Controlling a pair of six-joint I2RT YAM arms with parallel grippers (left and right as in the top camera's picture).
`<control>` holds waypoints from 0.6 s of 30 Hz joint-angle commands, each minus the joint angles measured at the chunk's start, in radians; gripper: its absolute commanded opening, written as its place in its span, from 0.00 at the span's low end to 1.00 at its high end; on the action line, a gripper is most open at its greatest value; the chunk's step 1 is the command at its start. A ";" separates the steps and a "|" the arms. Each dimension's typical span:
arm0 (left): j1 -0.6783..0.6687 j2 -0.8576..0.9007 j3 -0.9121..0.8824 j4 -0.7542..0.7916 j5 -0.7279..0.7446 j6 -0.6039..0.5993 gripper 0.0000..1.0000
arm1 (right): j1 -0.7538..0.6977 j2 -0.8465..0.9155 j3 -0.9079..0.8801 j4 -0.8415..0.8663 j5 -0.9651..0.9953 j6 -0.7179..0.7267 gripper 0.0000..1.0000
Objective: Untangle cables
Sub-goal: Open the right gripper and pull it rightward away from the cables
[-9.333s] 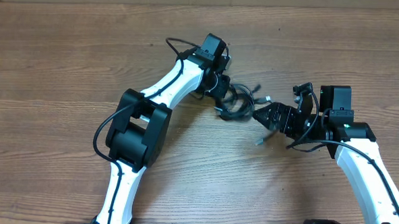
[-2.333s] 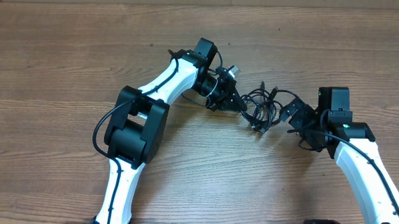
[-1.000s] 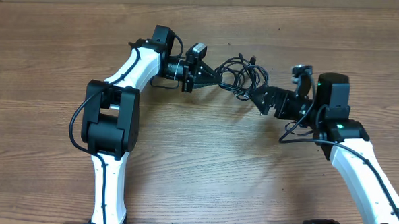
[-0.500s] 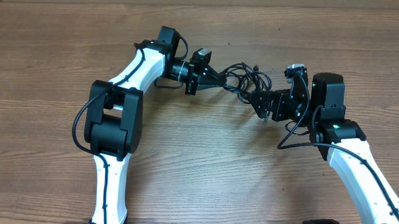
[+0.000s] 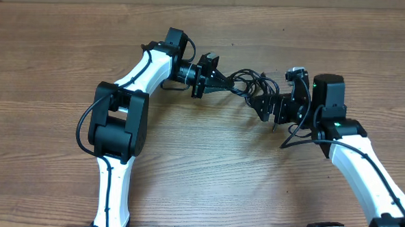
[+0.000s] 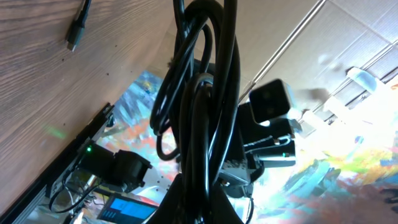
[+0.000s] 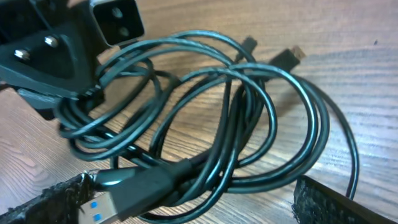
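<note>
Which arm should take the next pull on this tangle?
Right. The right claw is open with a USB plug lying between its fingers, while the left claw is shut on the cables, anchoring them.

Looped black cables (image 6: 210, 144) close up against wooden table (image 6: 37, 99).

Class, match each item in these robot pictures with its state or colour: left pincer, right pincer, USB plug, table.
Column A
1. left pincer
2. right pincer
3. USB plug
4. table

Column B
a. blue insert
b. wide open
c. brown wood grain
d. shut on the cables

Pairs: 1-d, 2-b, 3-a, 4-c
</note>
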 commanded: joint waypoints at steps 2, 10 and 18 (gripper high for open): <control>-0.002 0.005 -0.008 0.004 0.046 -0.017 0.04 | 0.016 0.018 -0.001 0.000 -0.001 -0.011 1.00; -0.001 0.005 -0.008 0.005 0.045 -0.017 0.04 | 0.031 0.018 -0.001 0.005 -0.019 -0.011 1.00; 0.000 0.005 -0.008 0.005 0.038 -0.019 0.04 | 0.031 0.018 -0.001 0.011 -0.091 -0.039 1.00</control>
